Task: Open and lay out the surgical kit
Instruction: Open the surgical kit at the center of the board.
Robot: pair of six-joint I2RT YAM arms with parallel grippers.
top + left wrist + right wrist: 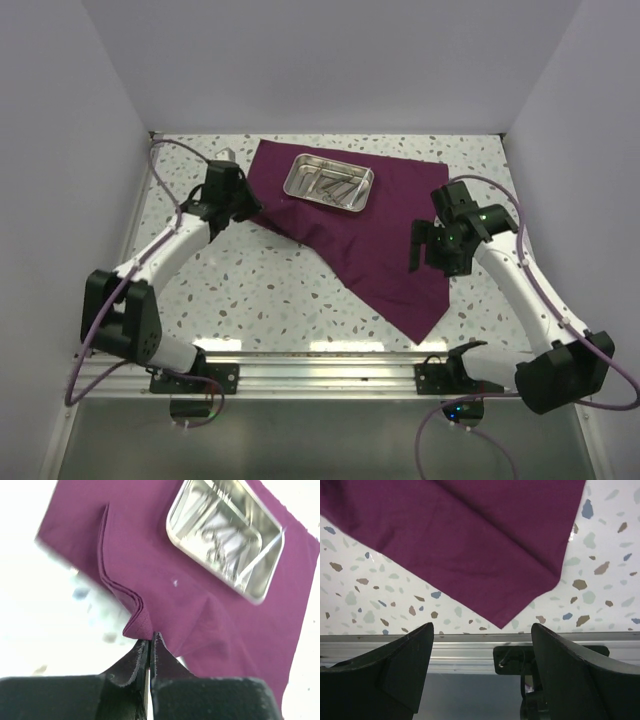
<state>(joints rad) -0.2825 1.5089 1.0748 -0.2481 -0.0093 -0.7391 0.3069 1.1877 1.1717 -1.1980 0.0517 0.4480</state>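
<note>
The maroon cloth wrap (375, 245) lies partly unfolded on the speckled table, one long corner pointing toward the near edge. On its far part sits the shiny steel tray (299, 166), with silvery instruments (332, 186) lying inside. My left gripper (243, 210) is at the cloth's left folded edge. In the left wrist view it (150, 636) is shut on a puckered fold of the cloth (137, 622), with the tray (173, 530) beyond. My right gripper (425, 245) hovers open over the cloth's right edge, and between its fingers (482, 625) the cloth corner (505, 617), speckled table and metal rail show below.
White walls close in the table on the left, right and back. A metal rail (320, 365) with the arm mounts runs along the near edge. In the right wrist view this rail (465, 647) lies just past the cloth corner.
</note>
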